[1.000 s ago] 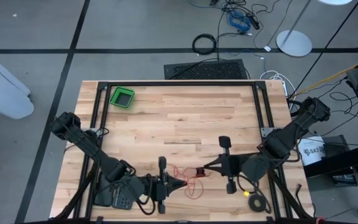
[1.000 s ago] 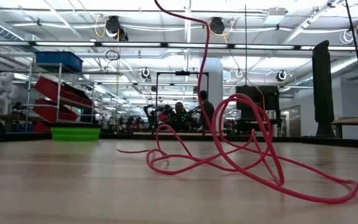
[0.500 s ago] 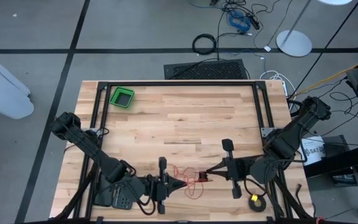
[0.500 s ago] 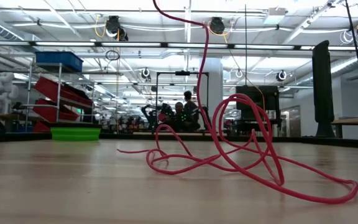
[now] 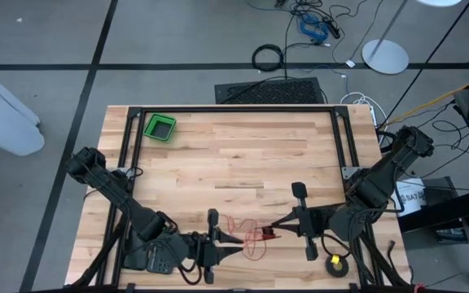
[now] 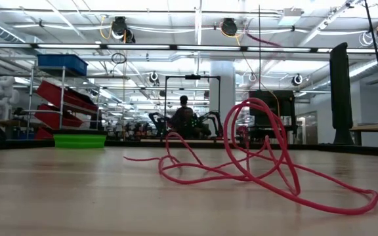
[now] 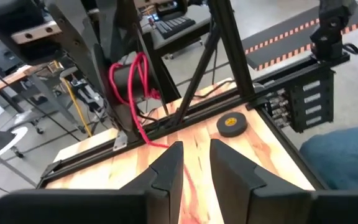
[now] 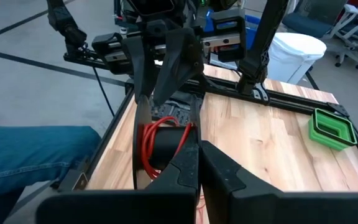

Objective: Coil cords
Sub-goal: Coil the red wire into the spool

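The cord is red. Most of it lies in a loose heap [image 6: 241, 164] [image 5: 251, 236] on the table near the front edge, between my two grippers. One end is wound into a small bundle of red loops around a dark core [image 7: 129, 81]. My right gripper [image 5: 273, 225] [image 8: 199, 165] is shut on that bundle. My left gripper [image 5: 236, 244] [image 7: 194, 165] faces it from the left, above the heap. It is open with nothing between its fingers. My right gripper is shut on the bundle of red loops [image 8: 149, 140], but its own fingers hide the place of contact. The fingers come nearly level from the table's right. The bundle is held clear of the table. A slack strand [image 7: 143, 127] runs from it down to the wood.
A green bin [image 5: 160, 128] stands at the table's far left. A black tape ring with a yellow centre [image 5: 335, 262] lies at the front right beside the right arm. Black frame rails [image 5: 234, 108] run along the table's edges. A person's legs in jeans [image 8: 30, 155] are beside the table.
My left gripper has let go of the cord. The strand that rose from the heap out of the top of the low view has dropped. Only a blurred strand still shows high up toward my right gripper. The heap on the table keeps its place.
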